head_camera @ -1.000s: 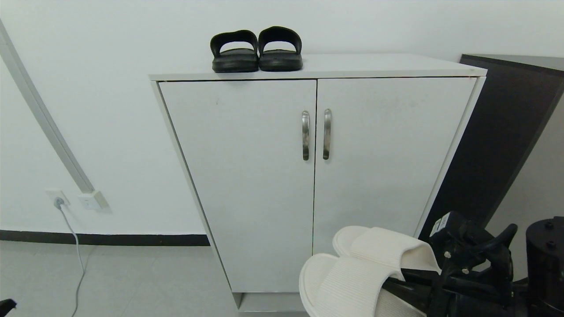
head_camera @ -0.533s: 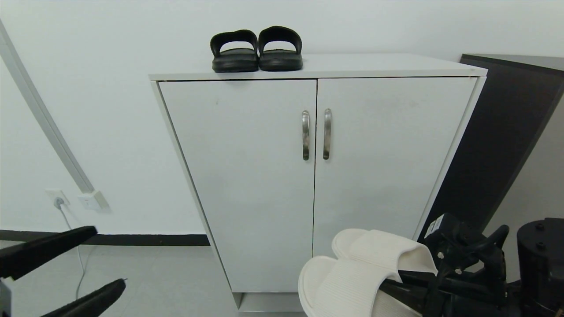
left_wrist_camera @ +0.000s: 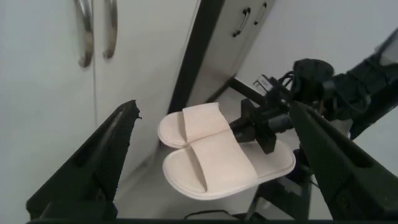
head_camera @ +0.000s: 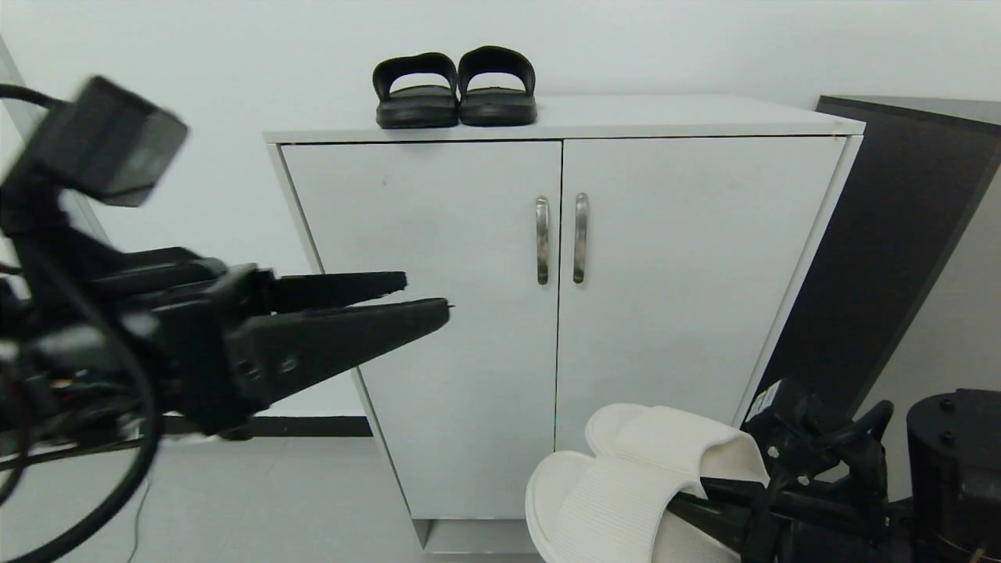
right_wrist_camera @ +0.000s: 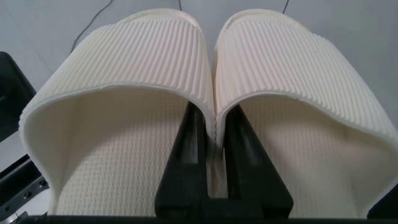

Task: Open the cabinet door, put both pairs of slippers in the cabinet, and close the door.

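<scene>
Right claw [right_wrist_camera: 214,134] is clamped on the white slippers [head_camera: 626,485], pinching their inner strap edges together. We judge them light, soft foam that may flex or slip. Left claw [head_camera: 426,293] is apart, with the door handle [head_camera: 542,239] ahead of it: a stiff bar, so we grab it mid-length. Black slippers [head_camera: 456,87] sit above it on the cabinet [head_camera: 438,375] top.

Dark cabinet [head_camera: 899,234]: stands at far right, against the white wall [head_camera: 219,47].
Skirting strip [head_camera: 313,426]: black, along the wall's foot.
Floor [head_camera: 297,500]: grey, tiled.
</scene>
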